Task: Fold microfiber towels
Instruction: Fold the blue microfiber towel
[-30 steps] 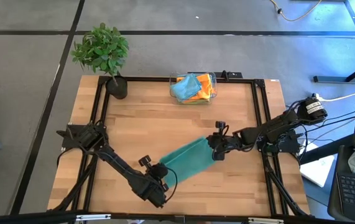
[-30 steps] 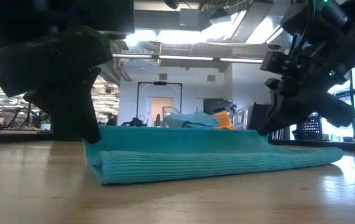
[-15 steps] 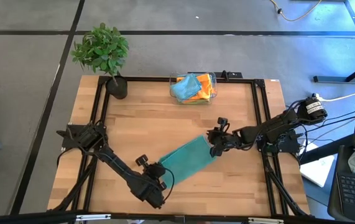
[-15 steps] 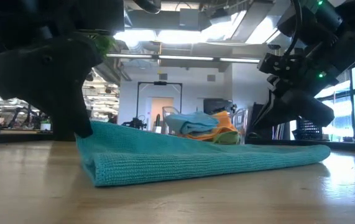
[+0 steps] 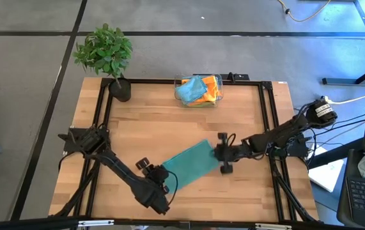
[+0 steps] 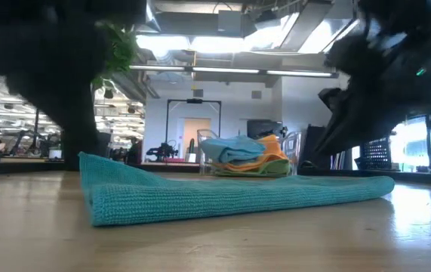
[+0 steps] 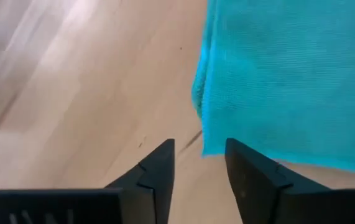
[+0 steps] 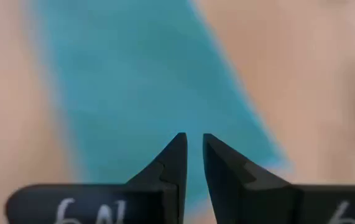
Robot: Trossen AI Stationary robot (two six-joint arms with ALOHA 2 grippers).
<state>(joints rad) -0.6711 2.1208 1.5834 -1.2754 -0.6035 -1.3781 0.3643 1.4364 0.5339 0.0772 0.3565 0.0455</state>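
A teal microfiber towel, folded into a long strip, lies flat and slantwise on the wooden table, its folded end toward the near left. My left gripper stands open just off that end; the towel's corner shows just ahead of its fingertips. My right gripper hovers by the towel's far right end, its fingers a narrow gap apart above the teal cloth, nothing between them.
A clear bin holding blue, orange and green cloths stands at the table's far edge, also in the low view. A potted plant sits at the far left corner. Black frame rails run along the table's sides.
Both grippers have come off the towel. My left gripper has risen and shifted slightly left; my right gripper has moved toward the table's near edge. The towel has slid a little toward the left and settled flatter on the table.
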